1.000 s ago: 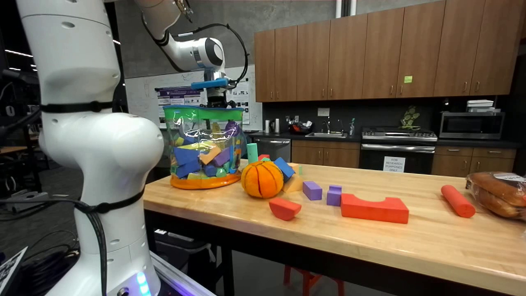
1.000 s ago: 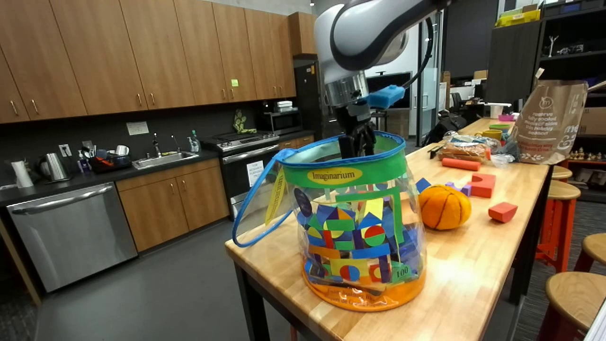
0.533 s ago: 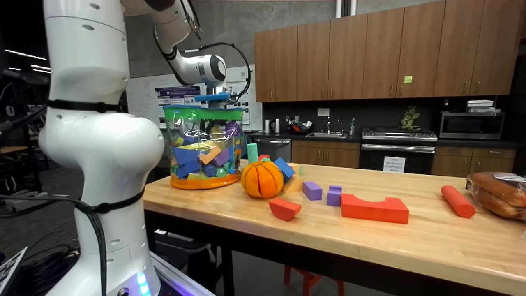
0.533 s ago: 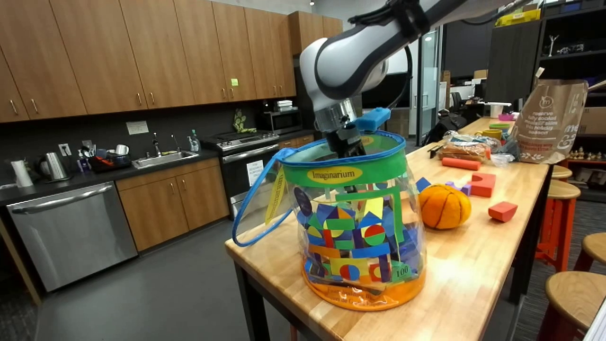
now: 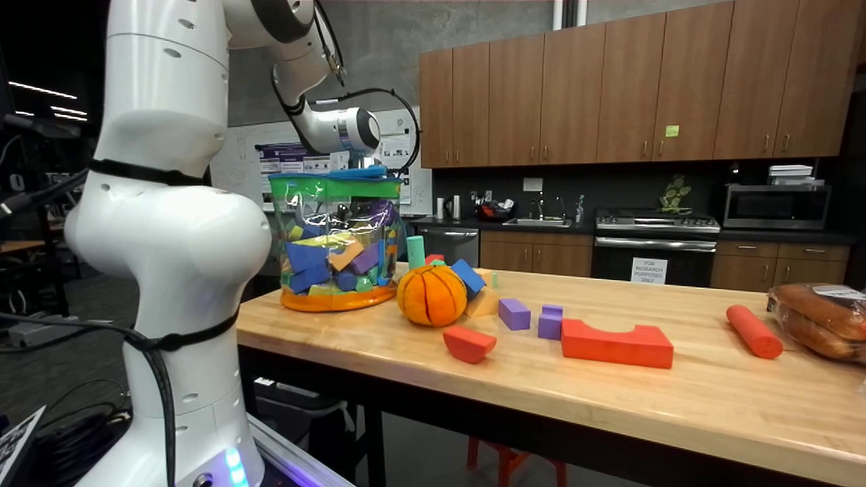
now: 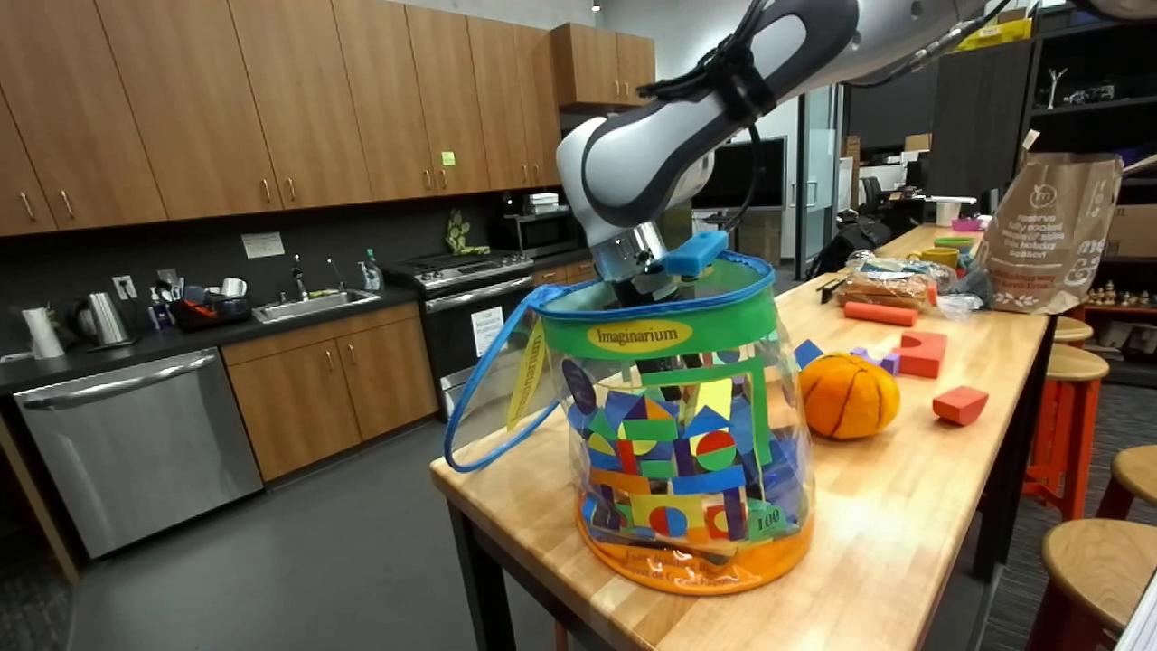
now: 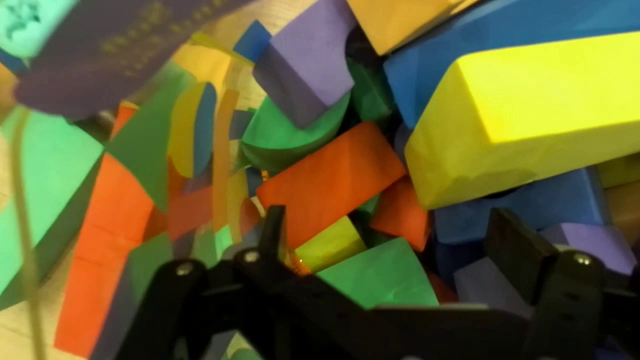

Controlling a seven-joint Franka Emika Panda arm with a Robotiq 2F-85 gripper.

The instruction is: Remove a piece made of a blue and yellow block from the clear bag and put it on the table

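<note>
Gripper (image 7: 389,232) lowered deeper into the clear bag (image 6: 719,325), spread wide, empty, above blocks (image 7: 332,182)

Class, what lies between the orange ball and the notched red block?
In an exterior view, purple blocks lie there; closer to the orange ball are a blue block and a pale orange block, with a smaller red block towards the camera.

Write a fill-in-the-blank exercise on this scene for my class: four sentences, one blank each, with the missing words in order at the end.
The clear bag bears the printed number ____.
Inside the clear bag, the hand is not shut but ____.
Near the clear bag on the table, the ball is coloured ____.
In an exterior view, the paper bag is coloured ____.
Missing words: 100; open; orange; brown.
</note>
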